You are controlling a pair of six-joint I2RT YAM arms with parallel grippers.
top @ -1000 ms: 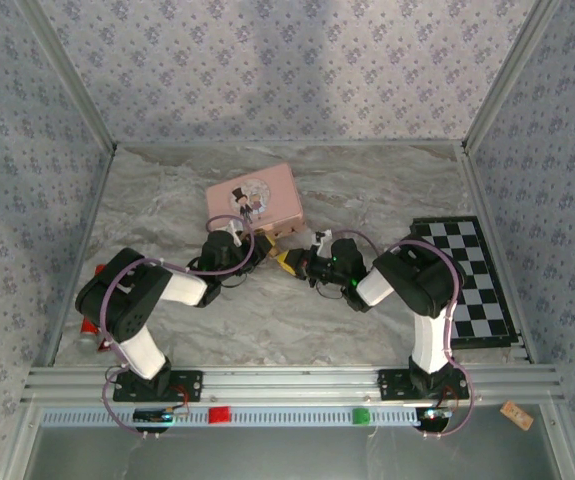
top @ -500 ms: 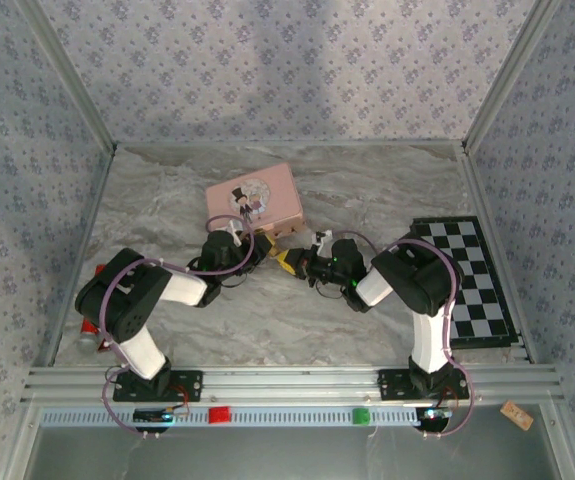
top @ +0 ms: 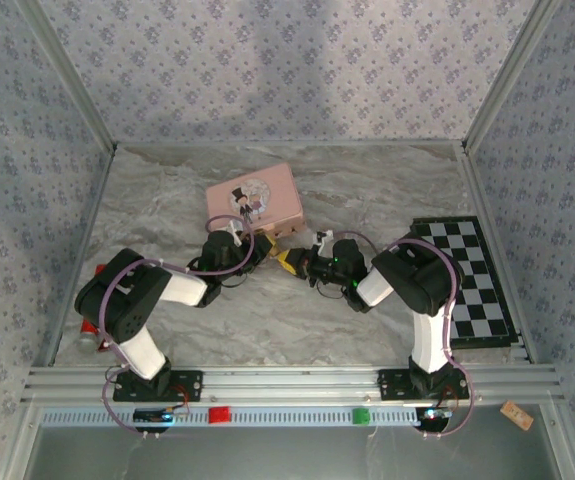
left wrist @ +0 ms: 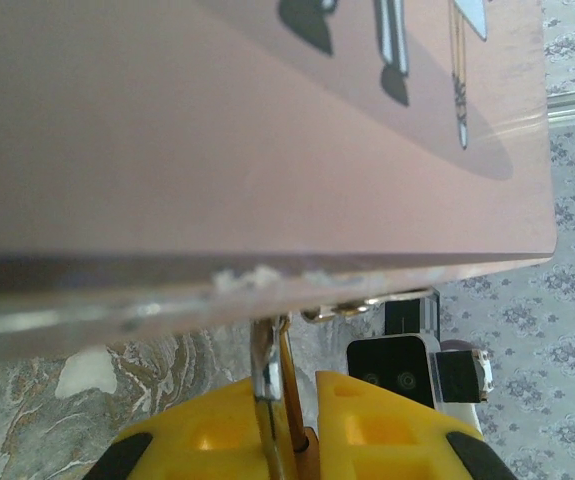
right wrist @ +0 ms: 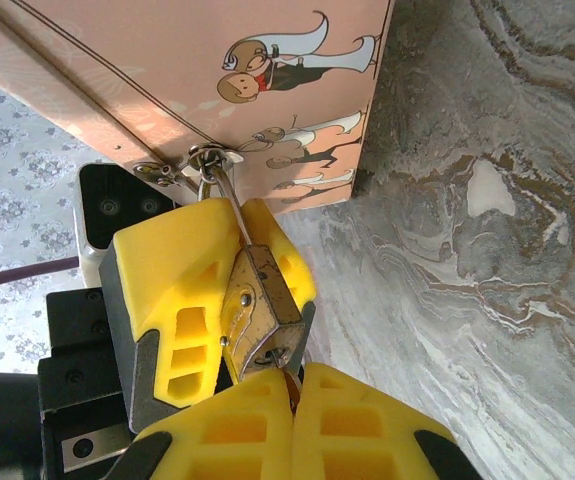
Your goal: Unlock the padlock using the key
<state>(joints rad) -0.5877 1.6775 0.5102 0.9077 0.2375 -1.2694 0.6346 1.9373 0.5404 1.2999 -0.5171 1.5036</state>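
At the near edge of the pink tin (right wrist: 167, 60), the padlock (right wrist: 257, 315) is hooked by its shackle through the tin's latch (right wrist: 205, 160). Left tool (left wrist: 285, 425) is clamped on the padlock. Right tool (right wrist: 292, 415) is pressed together on the key (right wrist: 292, 387) (only a sliver shows) at the lock's keyhole end. Step judged in hand: key seated, turn pending. Next move calls for a roll of the right wrist while the left tool braces the body.
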